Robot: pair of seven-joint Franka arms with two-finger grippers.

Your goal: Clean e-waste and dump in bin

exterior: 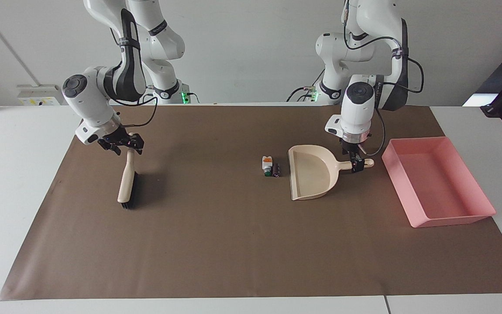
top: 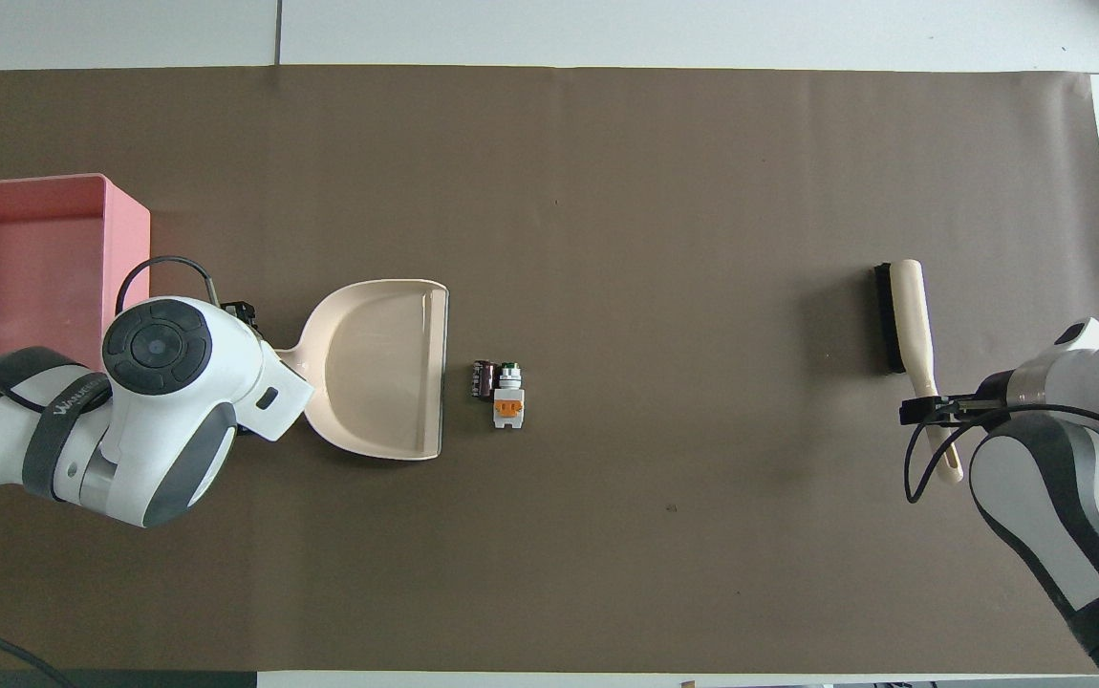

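The e-waste [exterior: 270, 166] is a small white block with orange and green marks and small dark cylinders. It lies on the brown mat just off the mouth of the cream dustpan [exterior: 311, 172], on the side toward the right arm's end; it also shows in the overhead view [top: 502, 387]. The pink bin [exterior: 436, 181] stands at the left arm's end, beside the dustpan's handle. My left gripper [exterior: 355, 163] is down at the dustpan's handle. My right gripper [exterior: 125, 145] is at the top of the handle of a cream brush [exterior: 126, 183].
The brown mat [exterior: 216, 244] covers most of the white table. In the overhead view the left arm's wrist [top: 177, 401] covers the handle of the dustpan [top: 377, 368]. The bin [top: 43, 248] and the brush [top: 903, 320] lie at opposite ends of the mat.
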